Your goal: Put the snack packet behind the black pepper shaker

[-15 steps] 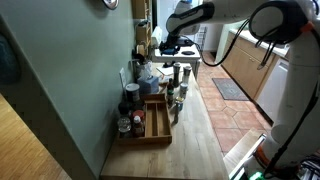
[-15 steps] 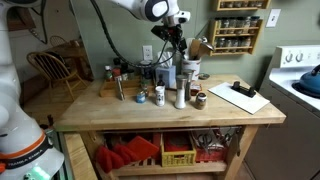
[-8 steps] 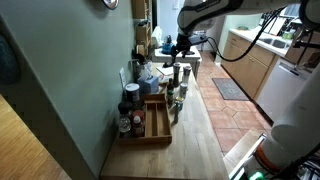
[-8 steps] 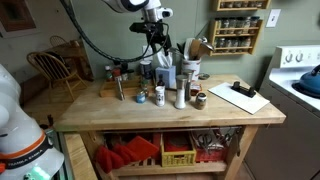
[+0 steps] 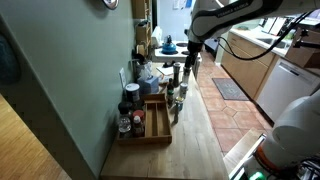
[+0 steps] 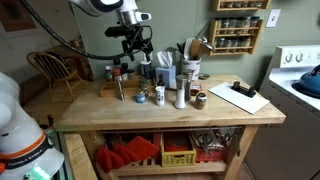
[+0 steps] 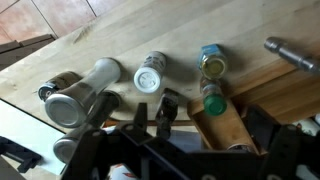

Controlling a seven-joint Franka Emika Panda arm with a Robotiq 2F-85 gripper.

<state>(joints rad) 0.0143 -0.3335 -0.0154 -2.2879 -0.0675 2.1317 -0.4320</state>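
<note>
The snack packet cannot be made out in any view, so its position is unconfirmed. Judged light, thin, slippery foil, best pinched across one edge. The gripper [image 6: 137, 45] hangs high over the jars [image 7: 150, 73] on the table [image 6: 150, 113], pointing down. Finger opening is at its widest.

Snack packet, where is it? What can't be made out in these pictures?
Snack packet: not found in any view; both exterior views show the clutter too small, the wrist view only jar lids.
Gripper: fully open, empty; dark and tiny in exterior views, blurred in the wrist view.
Pepper shaker: too small to single out among the bottles.
</note>
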